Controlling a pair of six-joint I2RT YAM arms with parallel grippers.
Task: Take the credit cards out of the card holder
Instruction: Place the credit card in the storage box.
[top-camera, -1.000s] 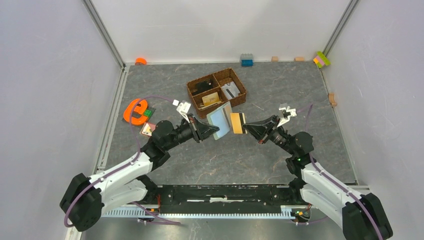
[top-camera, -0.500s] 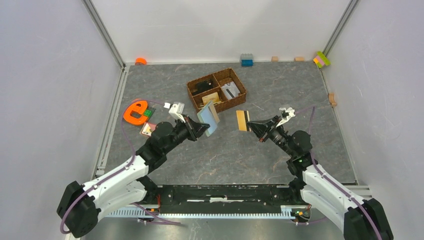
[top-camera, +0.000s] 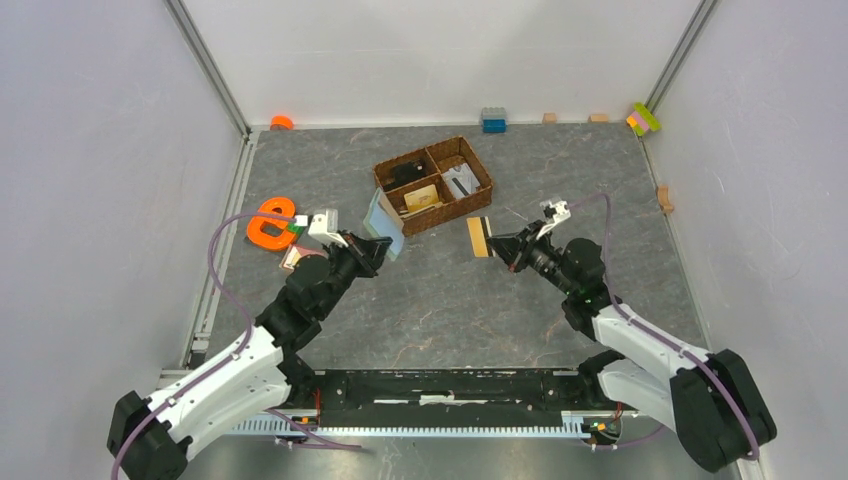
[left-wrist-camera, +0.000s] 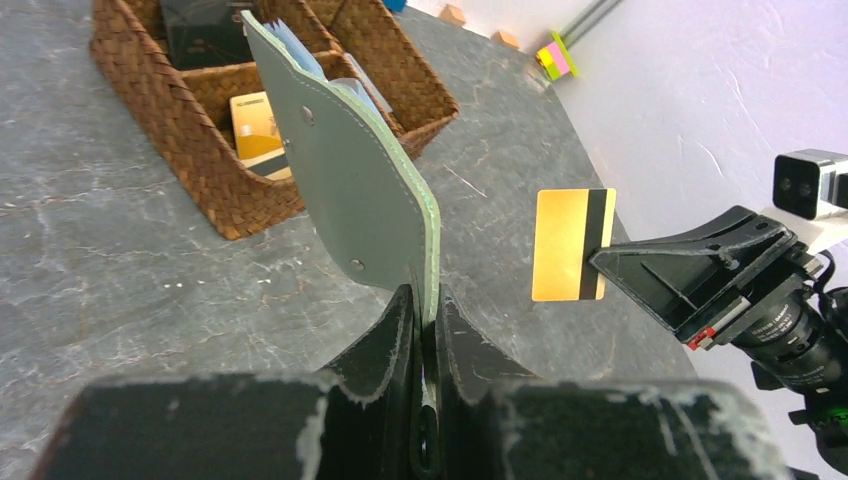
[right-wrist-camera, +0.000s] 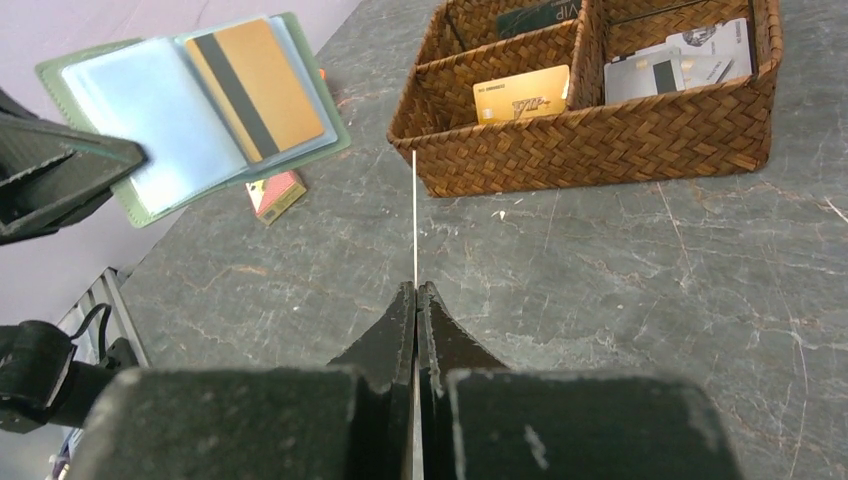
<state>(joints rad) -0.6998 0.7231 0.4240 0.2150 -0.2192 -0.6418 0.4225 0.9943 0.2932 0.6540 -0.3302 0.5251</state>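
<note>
Because one card is already free and another sits in its slot, we judge the task to be about midway, at the step of carrying off a drawn card. On the grey table (top-camera: 440, 300) the brown wicker basket (top-camera: 433, 183) stands toward the far side. Near and left of it, the left gripper (left-wrist-camera: 425, 300) is clamped on the bottom edge of the card holder (left-wrist-camera: 350, 190), holding it upright and spread open above the table, its pale blue inside turned toward the right. The right gripper (right-wrist-camera: 417, 292), well apart on the right, is pinched tight on a tan-orange credit card (left-wrist-camera: 572, 244) with a dark stripe, held on edge in the air just on the near side of the basket's right end. A second striped card (right-wrist-camera: 255, 85) shows in one of the holder's pockets. Next, we think, the right gripper must set its card down on the table or in the basket, let go, then come across and nip the edge of the second striped card while the left gripper steadies the holder.
</note>
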